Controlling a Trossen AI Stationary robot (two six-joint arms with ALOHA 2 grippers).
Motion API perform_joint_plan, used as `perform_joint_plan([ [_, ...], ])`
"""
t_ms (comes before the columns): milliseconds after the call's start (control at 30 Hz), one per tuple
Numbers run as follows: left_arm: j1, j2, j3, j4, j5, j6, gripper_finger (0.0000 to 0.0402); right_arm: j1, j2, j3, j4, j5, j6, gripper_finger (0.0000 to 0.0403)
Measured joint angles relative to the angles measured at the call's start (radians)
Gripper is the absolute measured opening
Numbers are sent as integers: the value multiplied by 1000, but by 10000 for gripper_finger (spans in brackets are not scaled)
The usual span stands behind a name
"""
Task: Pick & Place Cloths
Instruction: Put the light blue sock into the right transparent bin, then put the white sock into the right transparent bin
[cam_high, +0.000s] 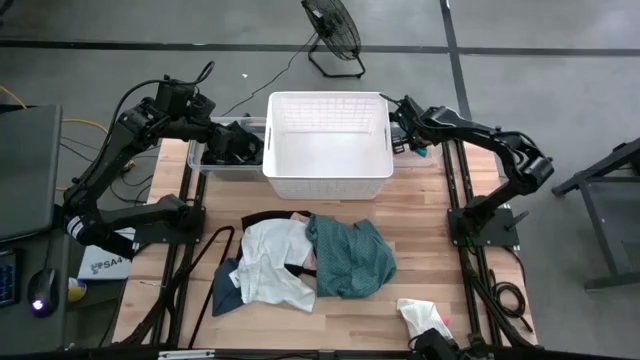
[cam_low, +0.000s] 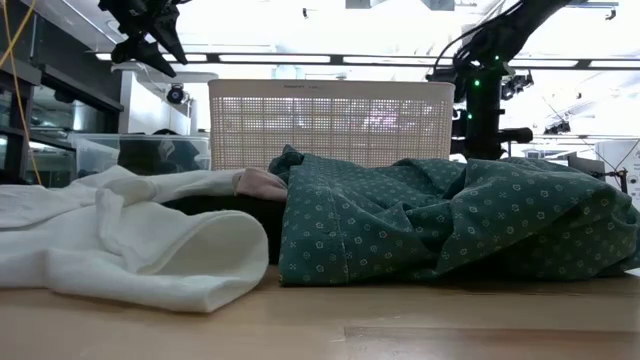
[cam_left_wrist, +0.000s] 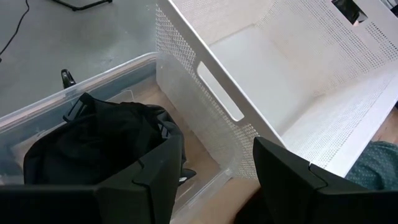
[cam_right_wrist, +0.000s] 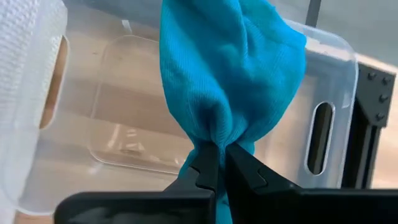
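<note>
My left gripper (cam_left_wrist: 217, 186) hangs open over the clear bin (cam_left_wrist: 74, 93) left of the white lattice basket (cam_high: 328, 140). A black cloth (cam_left_wrist: 99, 146) lies bunched in that bin, under the fingers. My right gripper (cam_right_wrist: 217, 158) is at the basket's right side (cam_high: 412, 140), shut on a bright blue cloth (cam_right_wrist: 230, 68) above a second clear bin (cam_right_wrist: 329, 68). On the table's middle lies a pile: a white cloth (cam_high: 270, 262), a teal-green patterned cloth (cam_high: 350, 257), a dark blue cloth (cam_high: 226, 296) and black fabric (cam_high: 262, 217). A pink piece (cam_low: 262, 182) shows in the low view. My right gripper pinches the blue cloth between its two fingertips at a gathered, bunched part (cam_right_wrist: 214, 138), several layers. The fingers point down at the bin from above. The cloth is lifted clear and hangs slack past the fingertips, over the clear bin's inside.
A small white cloth (cam_high: 420, 316) lies near the table's near right corner. A floor fan (cam_high: 333, 35) stands beyond the far edge. Bare wood (cam_high: 430, 230) shows right of the pile. Black cables (cam_high: 205, 265) run along the left side.
</note>
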Motion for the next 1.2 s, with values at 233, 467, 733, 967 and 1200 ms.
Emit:
perform_joint_plan([
  [233, 0, 0, 0, 0, 0, 0, 195, 0, 0, 0, -24, 6, -122, 24],
  [467, 0, 0, 0, 0, 0, 0, 195, 1, 0, 0, -39, 79, -135, 96],
  [733, 0, 0, 0, 0, 0, 0, 195, 1, -1, 0, -69, 70, -130, 187],
  [967, 0, 0, 0, 0, 0, 0, 195, 1, -34, 0, -120, 5, -62, 218],
  [1200, 0, 0, 0, 0, 0, 0, 195, 3, -132, 0, -233, -240, 53, 206],
])
